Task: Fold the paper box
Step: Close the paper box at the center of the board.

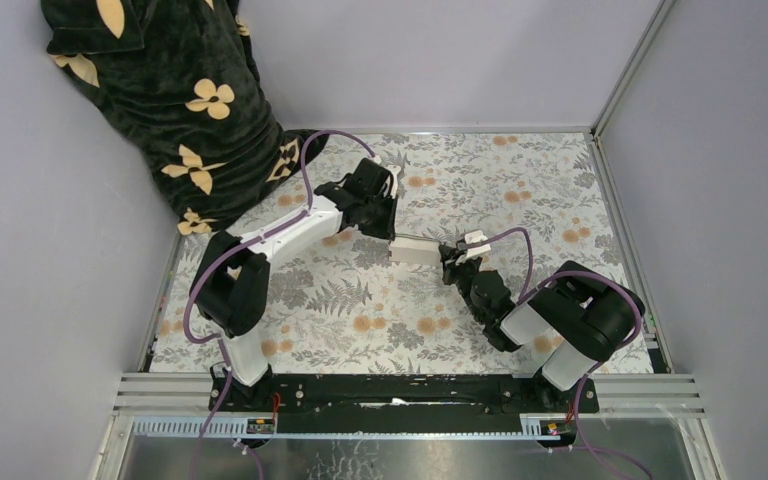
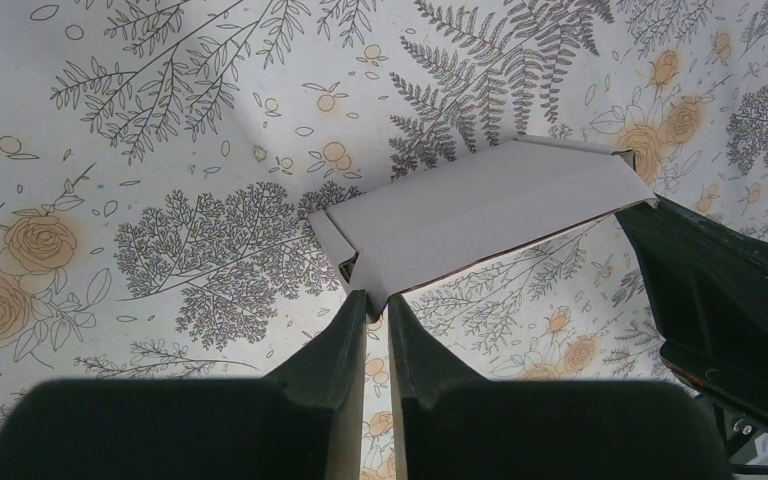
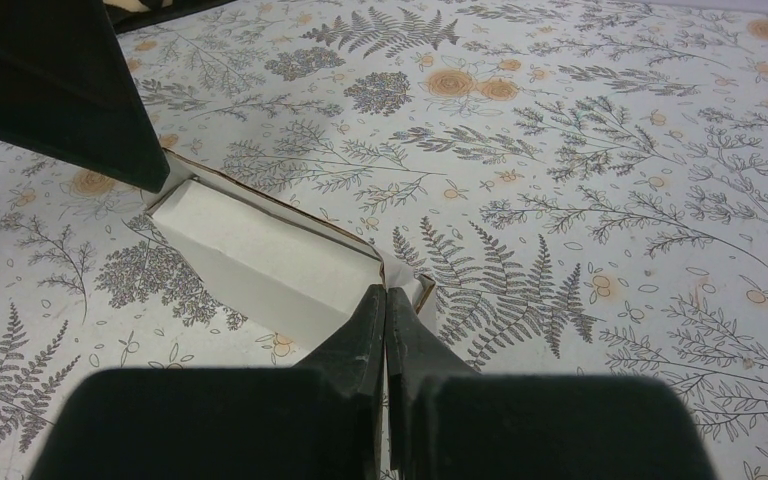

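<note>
The paper box (image 2: 480,210) sits near the middle of the table, over the fern-and-flower tablecloth (image 1: 520,190), as a long, partly folded white shape with creases running along it and short flaps turned up at its ends. From above, it lies between the two arms. The left gripper (image 2: 375,305) reaches in from about 11 o'clock of the box and the right gripper (image 3: 387,297) meets it from about 4 o'clock. In the left wrist view the box stretches away from the fingertips toward 2 o'clock, and its near corner comes down right at the tips. Those two fingers stand a thin slit apart with the cloth showing through the gap lower down, and I cannot tell whether they pinch the cardboard or only touch it. In the right wrist view the fingers are pressed tight together on a thin wall at the box's near corner, with a small flap poking out just beside them at 3 o'clock and the box's body running off toward 10 o'clock. I cannot tell whether the box rests on the cloth or is held just clear of it. A dark fabric with cream flowers (image 1: 170,90) hangs at the table's 11 o'clock corner, well apart from the box.
</note>
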{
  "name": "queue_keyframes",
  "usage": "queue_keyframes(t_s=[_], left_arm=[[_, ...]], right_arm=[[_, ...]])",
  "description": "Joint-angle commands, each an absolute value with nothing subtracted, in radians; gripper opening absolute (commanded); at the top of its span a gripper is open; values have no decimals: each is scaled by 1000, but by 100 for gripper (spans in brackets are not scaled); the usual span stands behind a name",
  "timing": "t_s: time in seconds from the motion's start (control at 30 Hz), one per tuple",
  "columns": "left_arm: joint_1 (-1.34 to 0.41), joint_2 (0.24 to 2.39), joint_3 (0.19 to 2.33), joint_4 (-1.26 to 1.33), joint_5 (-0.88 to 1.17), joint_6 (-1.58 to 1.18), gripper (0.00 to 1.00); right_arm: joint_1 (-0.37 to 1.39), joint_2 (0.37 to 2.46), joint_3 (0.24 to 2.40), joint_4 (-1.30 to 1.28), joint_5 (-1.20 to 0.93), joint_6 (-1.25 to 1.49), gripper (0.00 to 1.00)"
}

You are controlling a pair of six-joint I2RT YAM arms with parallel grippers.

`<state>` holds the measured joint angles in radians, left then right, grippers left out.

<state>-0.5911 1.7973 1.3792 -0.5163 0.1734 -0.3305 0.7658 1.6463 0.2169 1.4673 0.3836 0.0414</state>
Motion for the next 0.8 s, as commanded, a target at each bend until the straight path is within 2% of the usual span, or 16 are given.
queue_keyframes(t_s=[0.0, 0.43, 0.77], left_arm=[[-591, 1807, 1423, -501, 246, -355, 18], [-592, 1856, 1473, -580, 185, -333, 17], [-603, 1880, 1543, -710, 45, -296, 16]], right_arm=[[784, 1657, 228, 1288, 331, 44, 0], [783, 1563, 298, 1062, 296, 52, 0], [784, 1558, 328, 994, 287, 73, 0]])
